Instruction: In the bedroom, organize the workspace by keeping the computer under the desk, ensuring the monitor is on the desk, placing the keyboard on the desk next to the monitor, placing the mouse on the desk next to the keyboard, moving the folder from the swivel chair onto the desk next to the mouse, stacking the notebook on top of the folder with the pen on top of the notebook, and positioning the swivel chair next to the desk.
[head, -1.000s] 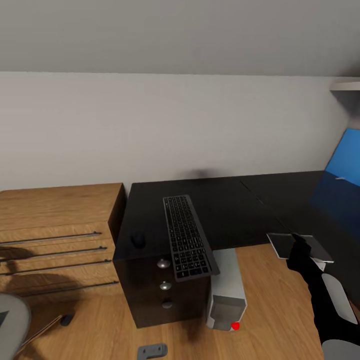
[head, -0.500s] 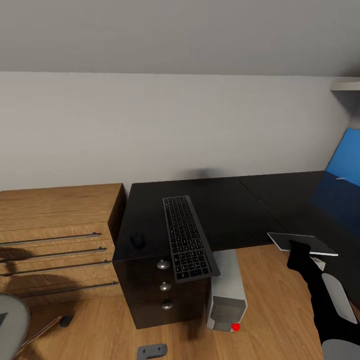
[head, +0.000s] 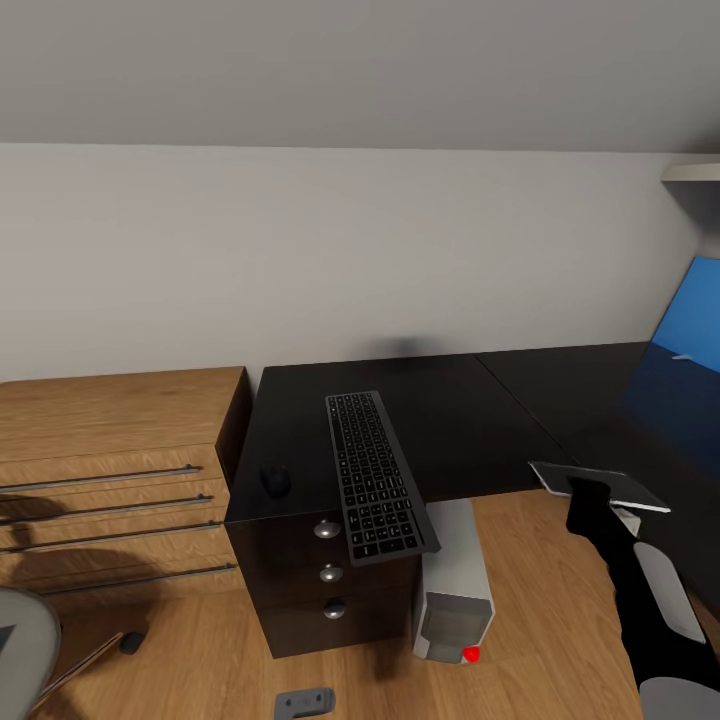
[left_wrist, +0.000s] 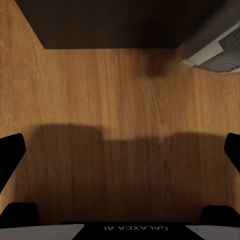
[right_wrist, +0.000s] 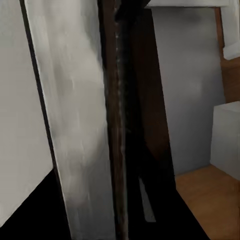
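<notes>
Mouse (head: 275, 481) and keyboard (head: 378, 474): on the black desk (head: 470, 420), keyboard overhanging its front edge. Computer (head: 455, 585): on the floor beneath. Left gripper (left_wrist: 120, 150): fingers wide, holding nothing. Right gripper (head: 590, 497): clamped on the notebook (head: 598, 485) at the desk's front edge. Monitor (head: 690, 330): far right.

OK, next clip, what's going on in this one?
The robot is tidying a desk. Its right gripper holds the flat dark notebook level over the desk's front edge. The keyboard lies on the desk, its near end overhanging the drawer block, with the mouse beside it. The computer stands on the floor under the desk. The blue monitor screen shows at the right edge. The left gripper is open over bare floor.
</notes>
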